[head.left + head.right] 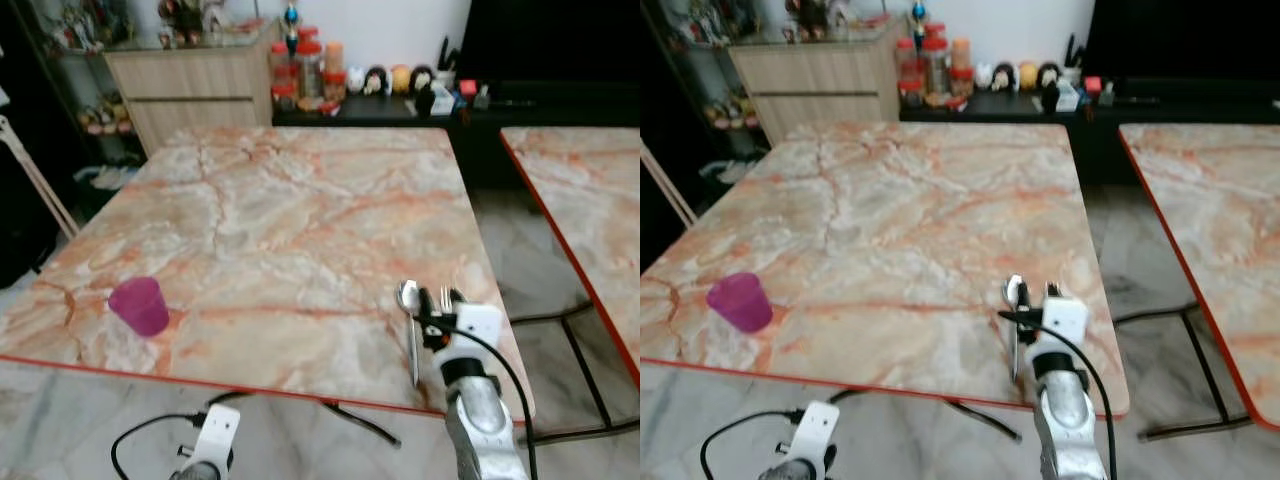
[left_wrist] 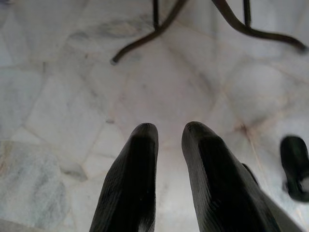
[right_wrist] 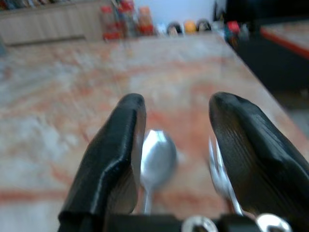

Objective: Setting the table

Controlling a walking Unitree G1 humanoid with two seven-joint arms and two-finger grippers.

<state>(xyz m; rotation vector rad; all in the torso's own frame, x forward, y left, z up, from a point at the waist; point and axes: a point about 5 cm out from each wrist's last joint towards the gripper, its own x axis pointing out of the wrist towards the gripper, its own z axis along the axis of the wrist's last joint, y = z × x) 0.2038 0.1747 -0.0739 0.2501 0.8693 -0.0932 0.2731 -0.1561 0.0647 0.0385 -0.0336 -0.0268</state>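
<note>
Near the marble table's [image 1: 300, 200] front edge, at about five o'clock in the left eye view, the right gripper [image 1: 432, 312] hangs over a spoon [image 1: 410, 310] and fork [image 1: 446, 296]; a purple cup [image 1: 140, 305] stands at eight o'clock. Seen from the right wrist, its fingers [image 3: 116, 154] spread wide, gripping nothing, spoon [image 3: 155, 157] and fork [image 3: 219, 174] below them. Seen from the left wrist, the left gripper [image 2: 169, 133] hangs narrowly parted over floor tiles [image 2: 72, 96].

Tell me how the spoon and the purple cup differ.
Colour: the spoon is shiny silver; the cup is purple.
Pose: the spoon lies flat and long; the cup stands upright.
Place: the spoon is at the table's near right corner, below the open fingers of the right gripper, beside a fork; the cup stands alone near the left corner.
Both rest on the marble table near its front edge.
</note>
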